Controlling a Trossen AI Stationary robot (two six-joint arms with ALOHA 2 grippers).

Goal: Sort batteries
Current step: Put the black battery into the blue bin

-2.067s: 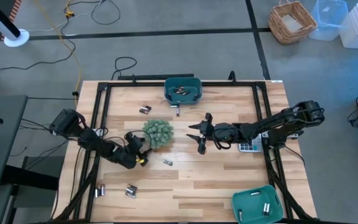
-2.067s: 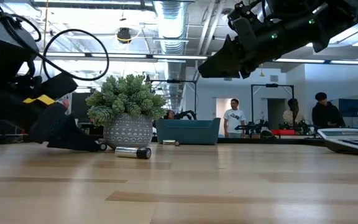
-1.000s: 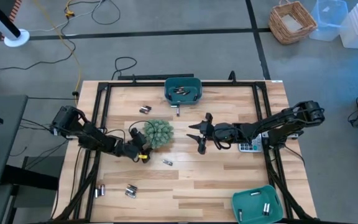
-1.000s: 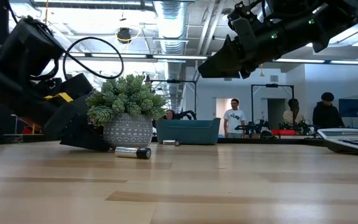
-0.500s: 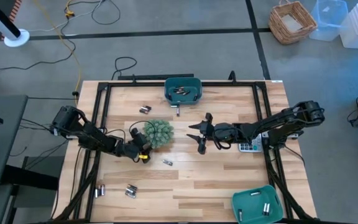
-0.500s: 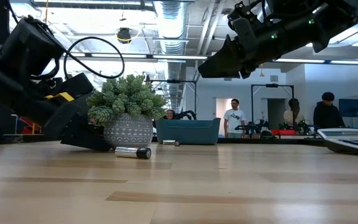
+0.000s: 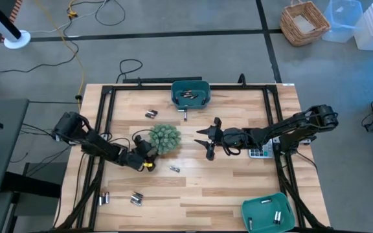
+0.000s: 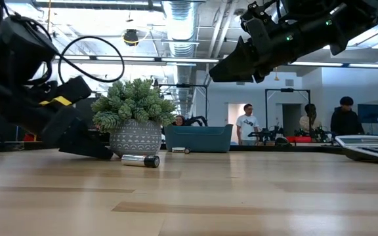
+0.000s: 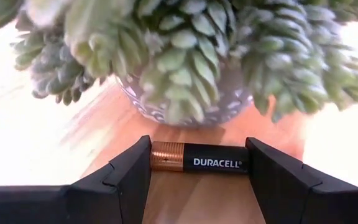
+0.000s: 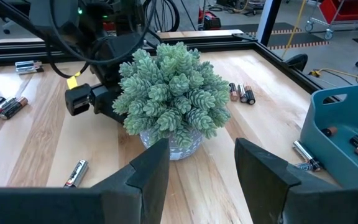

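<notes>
1. Lying at the near left of the table (image 7: 193,194), two small groups of batteries (image 7: 104,198) rest on the wood, one pair at the edge and another (image 7: 135,197) just right of it.
2. Reaching in from the left, the left gripper (image 9: 197,163) sits low beside the potted succulent (image 7: 165,138), its fingers (image 9: 126,171) clamped end to end on a black-and-copper battery (image 9: 196,157) lying on the table just in front of the pot.
3. Farther back, left of centre, three more cells (image 7: 151,114) lie side by side.
4. A single battery (image 7: 174,169) rests near the plant on its near right side; the low view shows it (image 8: 140,160) lying flat.
5. At the far middle, a teal bin (image 7: 191,92) holds several batteries, with two cells (image 7: 185,115) lying just outside its near wall.
6. The right gripper (image 10: 201,165) hovers above the table right of the plant, its fingers apart and holding nothing.
7. A grey calculator (image 7: 259,153) lies under the right arm.
8. At the near right, a second teal bin (image 7: 267,212) holds a few cells.
</notes>
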